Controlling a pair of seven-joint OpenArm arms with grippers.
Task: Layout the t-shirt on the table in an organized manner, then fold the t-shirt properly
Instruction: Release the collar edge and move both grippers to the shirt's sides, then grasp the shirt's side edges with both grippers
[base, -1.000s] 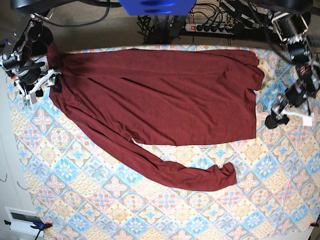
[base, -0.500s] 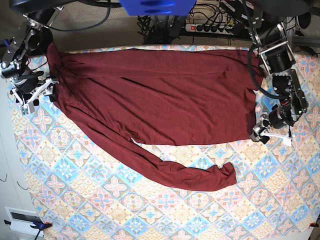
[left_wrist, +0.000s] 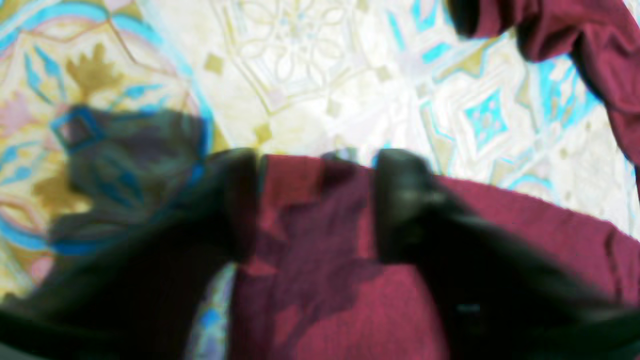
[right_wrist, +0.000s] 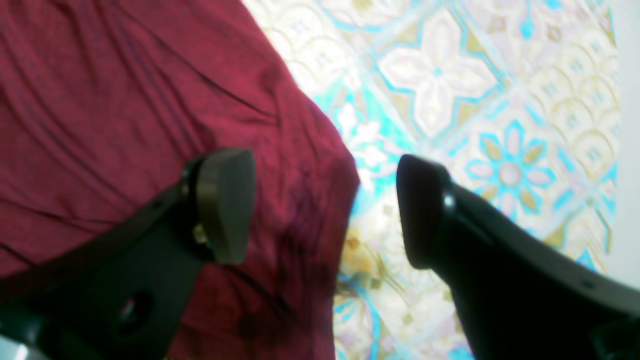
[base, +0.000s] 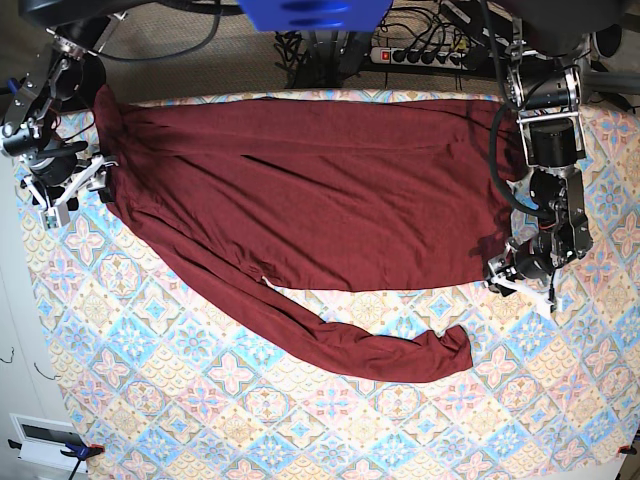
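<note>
The dark maroon t-shirt (base: 320, 190) lies spread across the far half of the patterned table (base: 300, 420), one long sleeve (base: 400, 350) trailing diagonally toward the front. My left gripper (base: 508, 278) is low at the shirt's lower right hem corner. In the left wrist view its fingers (left_wrist: 395, 200) stand apart with the shirt's edge (left_wrist: 310, 280) between them, not pinched. My right gripper (base: 75, 195) hangs at the shirt's left edge. It is open (right_wrist: 322, 200), one finger over the cloth (right_wrist: 100, 100) and the other over bare table (right_wrist: 450, 75).
A power strip (base: 420, 55) and cables lie behind the table's far edge, beside a blue mount (base: 315, 12). A white box (base: 45, 440) sits on the floor at the front left. The sleeve's cuff (left_wrist: 575, 40) lies just in front of the left gripper.
The left arm swung in from the table's right edge down to the shirt's lower right corner, and its jaws narrowed. The right gripper drew slightly left, off the shirt's shoulder.
</note>
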